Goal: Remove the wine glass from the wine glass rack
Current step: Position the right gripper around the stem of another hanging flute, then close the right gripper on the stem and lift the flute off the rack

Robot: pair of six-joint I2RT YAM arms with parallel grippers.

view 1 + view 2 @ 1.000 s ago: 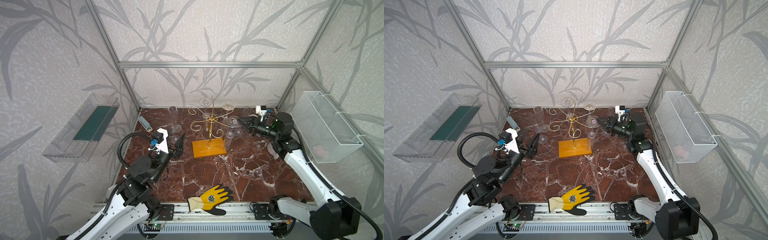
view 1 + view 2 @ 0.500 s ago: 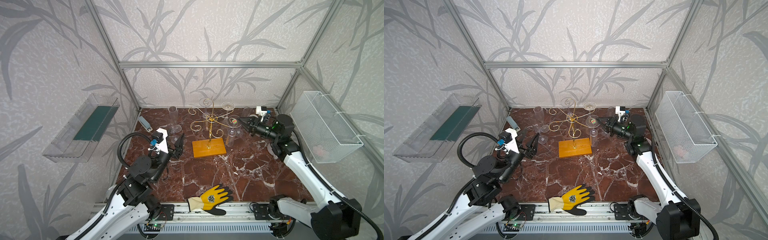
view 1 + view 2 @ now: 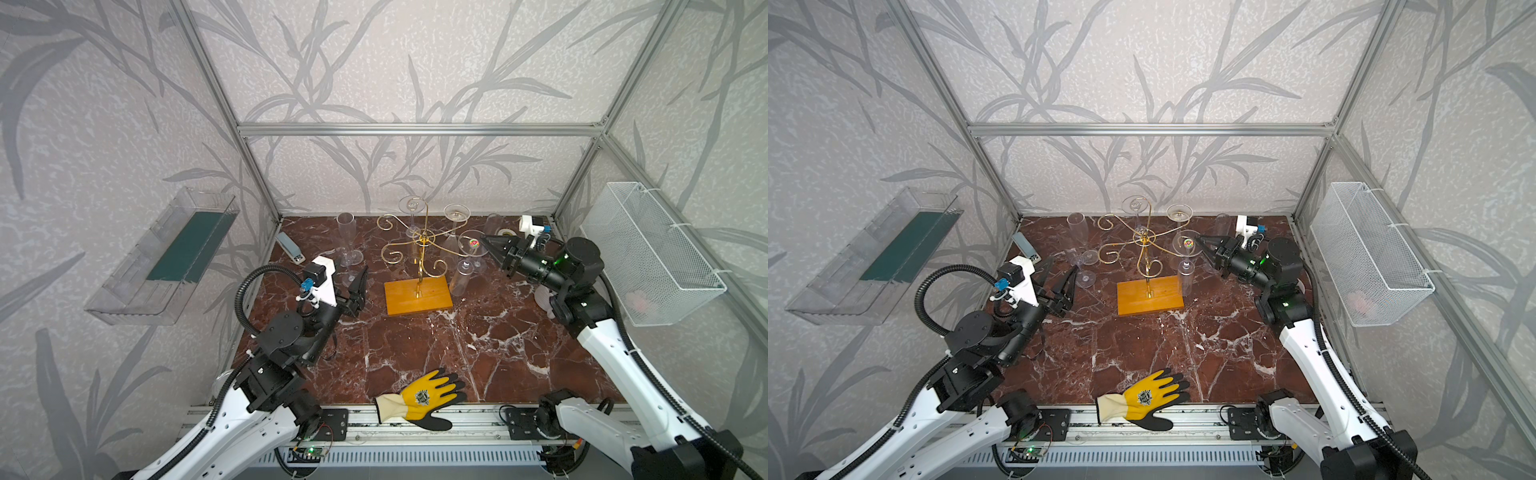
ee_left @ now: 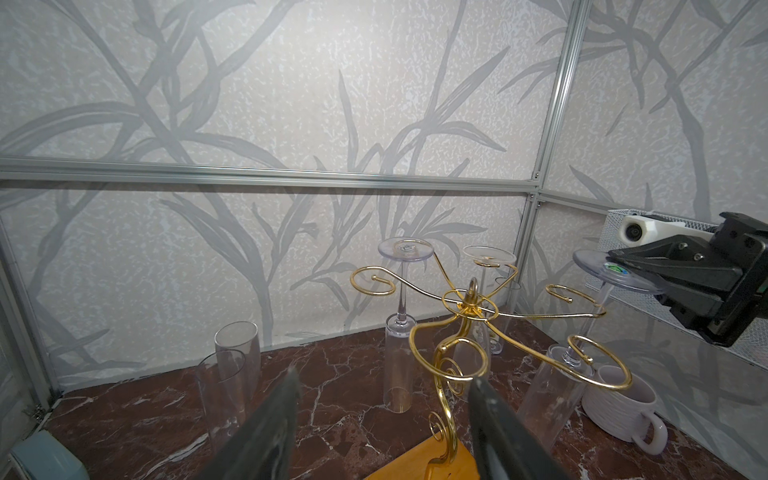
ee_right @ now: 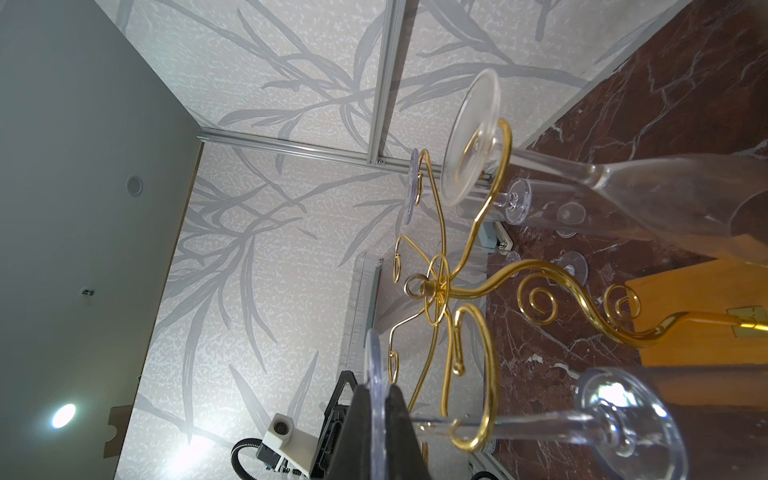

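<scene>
I start with the marble table (image 3: 478,345). The wine glass rack (image 3: 423,240) stands on its orange base towards the back, between my two arms. Two clear glasses hang upside down on its far arms, and other glasses stand on the marble to the left.

The wine glass (image 3: 473,243) I am working on hangs bowl down from the arm of the rack nearest the right gripper (image 3: 487,242). The right wrist view shows that gripper's fingers (image 5: 405,419) closed tight on the flat foot of the glass, which sits edge-on between them. The left gripper (image 3: 1059,275) hangs low to the left of the base. Its fingers are spread wide with nothing in them, and it is apart from the rack.

I judge the grasp done and the removal just begun. In the right wrist view the stem (image 5: 523,428) runs through the gold curl (image 5: 469,436) at the tip of the arm. The next move calls for drawing the foot further outwards along the open side of that curl, level and slow, so the stem slips out without tugging the light rack over.

I cannot tell whether the foot rests on the wire or is lifted just clear of it. In both top views the clear stem is almost lost against the marble. The frame of the left wrist view cuts off the left fingers.
</scene>
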